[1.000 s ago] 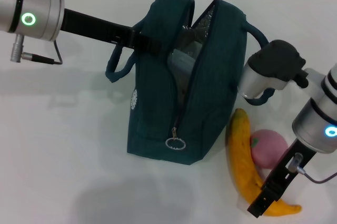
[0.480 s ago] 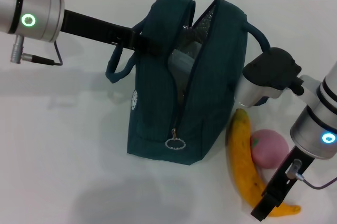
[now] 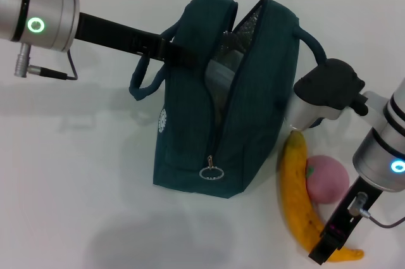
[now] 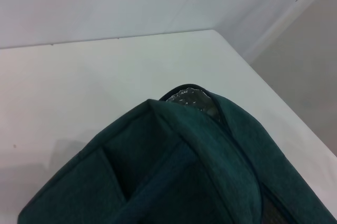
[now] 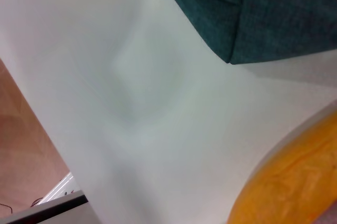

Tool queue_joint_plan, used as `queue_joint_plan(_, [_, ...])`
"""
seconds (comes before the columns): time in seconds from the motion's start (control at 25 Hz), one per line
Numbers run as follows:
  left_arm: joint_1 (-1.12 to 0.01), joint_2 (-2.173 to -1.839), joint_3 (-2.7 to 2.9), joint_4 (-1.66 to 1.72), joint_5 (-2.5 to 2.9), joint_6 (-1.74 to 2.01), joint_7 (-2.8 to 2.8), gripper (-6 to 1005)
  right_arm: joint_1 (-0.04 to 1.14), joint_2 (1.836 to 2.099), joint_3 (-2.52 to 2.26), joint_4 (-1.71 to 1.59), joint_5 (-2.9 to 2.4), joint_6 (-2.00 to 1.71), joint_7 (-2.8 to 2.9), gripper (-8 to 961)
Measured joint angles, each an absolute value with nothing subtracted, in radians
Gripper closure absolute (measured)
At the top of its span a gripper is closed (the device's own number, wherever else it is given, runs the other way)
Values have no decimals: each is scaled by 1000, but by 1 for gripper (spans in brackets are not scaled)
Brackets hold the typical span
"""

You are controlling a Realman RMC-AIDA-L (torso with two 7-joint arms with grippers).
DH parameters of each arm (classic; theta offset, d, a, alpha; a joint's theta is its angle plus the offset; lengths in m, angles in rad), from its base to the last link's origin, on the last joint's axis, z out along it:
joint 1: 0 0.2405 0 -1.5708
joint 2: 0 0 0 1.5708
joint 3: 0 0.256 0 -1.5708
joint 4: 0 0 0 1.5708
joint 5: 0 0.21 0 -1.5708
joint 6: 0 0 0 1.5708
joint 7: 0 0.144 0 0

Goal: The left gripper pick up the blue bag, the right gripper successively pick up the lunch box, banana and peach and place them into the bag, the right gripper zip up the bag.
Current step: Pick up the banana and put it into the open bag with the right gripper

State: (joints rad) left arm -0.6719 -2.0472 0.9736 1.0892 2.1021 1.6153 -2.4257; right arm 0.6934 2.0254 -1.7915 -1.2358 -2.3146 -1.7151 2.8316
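Note:
The blue bag point(image 3: 253, 111) stands upright mid-table with its top unzipped and silver lining showing. My left gripper point(image 3: 182, 55) is shut on the bag's left rim near the handle; the lower part of the left wrist view is filled by the bag's fabric point(image 4: 174, 182). The lunch box point(image 3: 218, 78) sits inside the bag, partly hidden. To the bag's right lies the banana point(image 3: 296, 193), with the pink peach point(image 3: 329, 179) touching its right side. My right gripper point(image 3: 330, 247) is closing on the banana's near end; the banana point(image 5: 295, 182) shows close up in the right wrist view.
The zipper's ring pull point(image 3: 211, 172) hangs at the bag's near end. My right arm's elbow point(image 3: 329, 88) sits close against the bag's right handle point(image 3: 311, 40). The right wrist view shows the table's edge and brown floor point(image 5: 21, 155) beyond it.
The banana's far end has swung right, toward the peach, as my right gripper shifted right and nearer. The bag's top leaned slightly right. The left arm barely moved.

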Motion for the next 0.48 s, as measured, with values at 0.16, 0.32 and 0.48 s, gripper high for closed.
queue_joint_plan(0.16, [-672, -2048, 973, 1089, 2102, 1617, -2426, 930, 692, 2022, -1770, -1247, -2319, -1721, 2824, 497])
queue_joint_plan(0.32, [-671, -2047, 973, 1089, 2102, 1620, -2427, 929, 673, 2021, -1687, -1263, -2301, -1751, 2783, 497])
queue_joint_plan(0.48, [-674, -2046, 972, 1090, 2101, 1620, -2427, 929, 646, 2019, -1561, -1251, -2236, -1797, 2721, 498])
